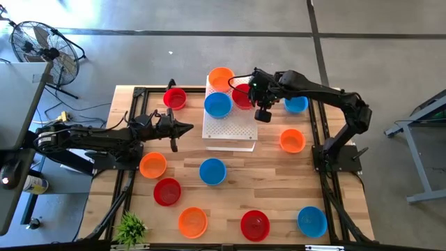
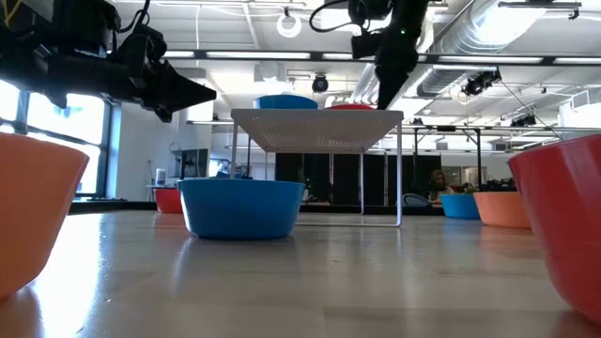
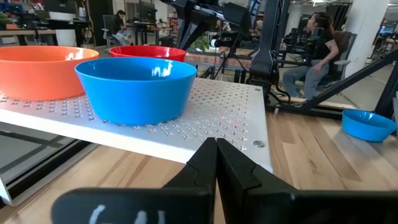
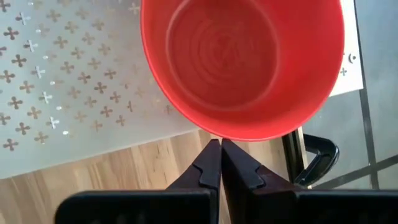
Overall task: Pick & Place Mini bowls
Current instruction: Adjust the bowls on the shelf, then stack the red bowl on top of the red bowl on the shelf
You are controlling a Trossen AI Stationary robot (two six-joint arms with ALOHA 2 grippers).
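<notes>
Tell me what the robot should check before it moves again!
1. Right gripper empty: ok, fingers shut on nothing, beside the red bowl.
2. Red bowl sitting on the white board: ok, near its far right corner, next to the orange bowl and blue bowl.
3. Left gripper out of the way: ok, shut, off the board's left edge.
4. Room left on the board: ok, the front part is bare.
5. More bowls to fetch: ok, several sit on the table.
6. Red bowl fully steady: cannot tell.
</notes>
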